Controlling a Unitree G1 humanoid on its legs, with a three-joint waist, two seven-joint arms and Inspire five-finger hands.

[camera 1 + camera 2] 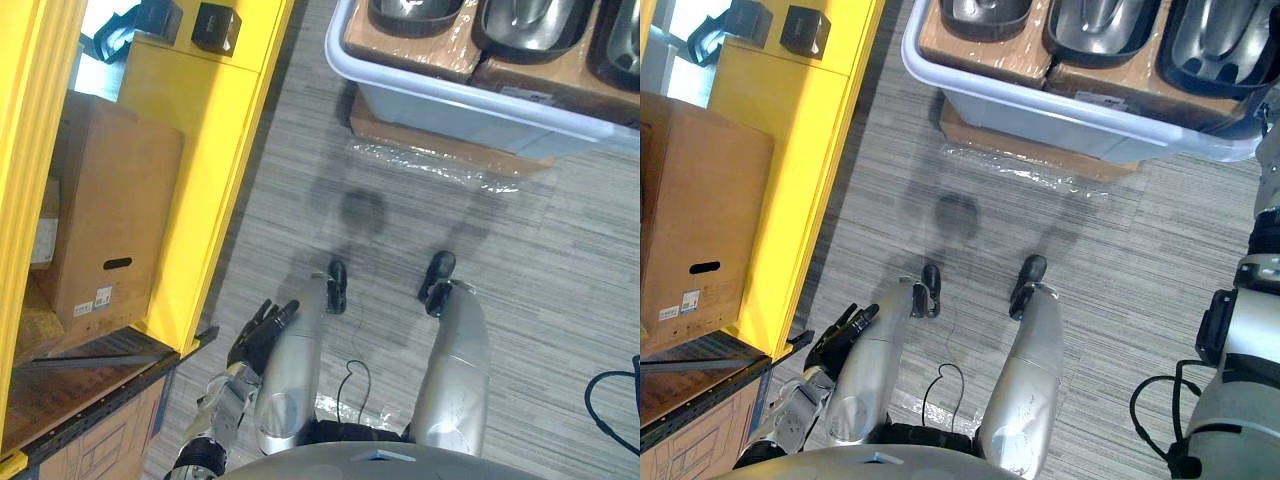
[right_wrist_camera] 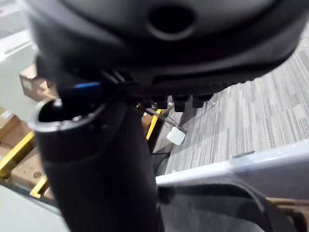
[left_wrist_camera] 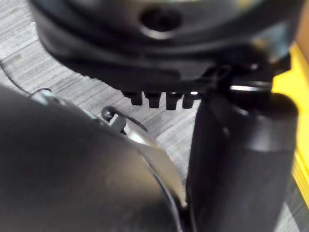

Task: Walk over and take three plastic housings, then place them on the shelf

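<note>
Several dark glossy plastic housings (image 1: 1105,30) lie on brown cardboard inside a pale grey tub (image 1: 1040,100) on the floor ahead of me. My left hand (image 1: 262,333) hangs low beside the yellow shelf frame, fingers straight and holding nothing. Its thumb (image 3: 241,159) stands out over the carpet in the left wrist view. My right arm rises along the right edge toward the tub. The right hand (image 2: 96,164) is open and empty, just above the tub's rim (image 2: 241,169).
A yellow shelf upright (image 1: 200,150) stands at the left, with a cardboard box (image 1: 105,220) on the wooden shelf board (image 1: 70,380). Two small black boxes (image 1: 215,27) sit on a yellow ledge. Cardboard and plastic wrap (image 1: 430,150) lie under the tub. Grey carpet lies between.
</note>
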